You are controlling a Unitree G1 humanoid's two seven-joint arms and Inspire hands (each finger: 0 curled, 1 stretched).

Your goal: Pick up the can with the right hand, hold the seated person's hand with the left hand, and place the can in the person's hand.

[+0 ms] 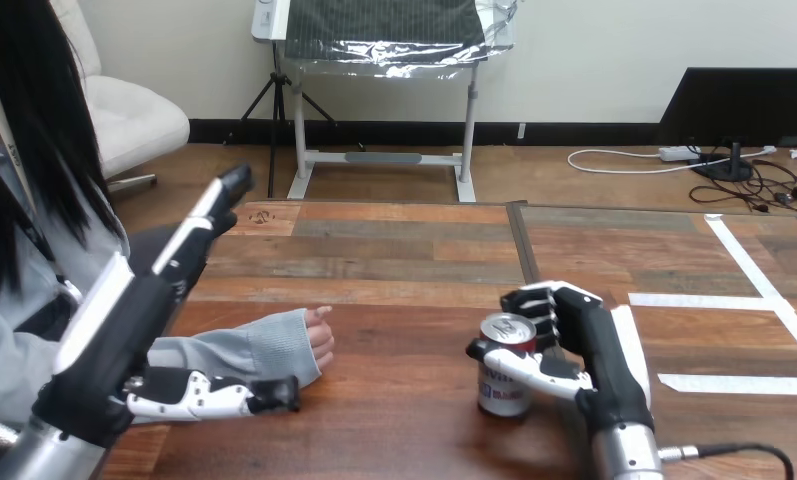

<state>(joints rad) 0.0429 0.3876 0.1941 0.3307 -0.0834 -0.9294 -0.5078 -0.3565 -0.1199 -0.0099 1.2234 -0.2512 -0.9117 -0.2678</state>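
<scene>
A red and white can (505, 372) stands upright on the wooden table (394, 250), right of the middle. My right hand (584, 345) is wrapped round it, fingers curled over the far side and thumb across the front. The person's hand (320, 336) rests on the table at the left, loosely curled, with a grey sleeve reaching down to its knuckles. My left hand (134, 320) is raised over the person's forearm, its fingers straight and pointing up and away. Its thumb (219, 395) stretches out along the near side of the sleeve. I cannot tell whether it touches.
White tape strips (749, 270) mark the table's right part. A dark seam (522, 255) runs across the tabletop from front to back. The person sits close at the table's left side. Bare wood lies between the person's hand and the can.
</scene>
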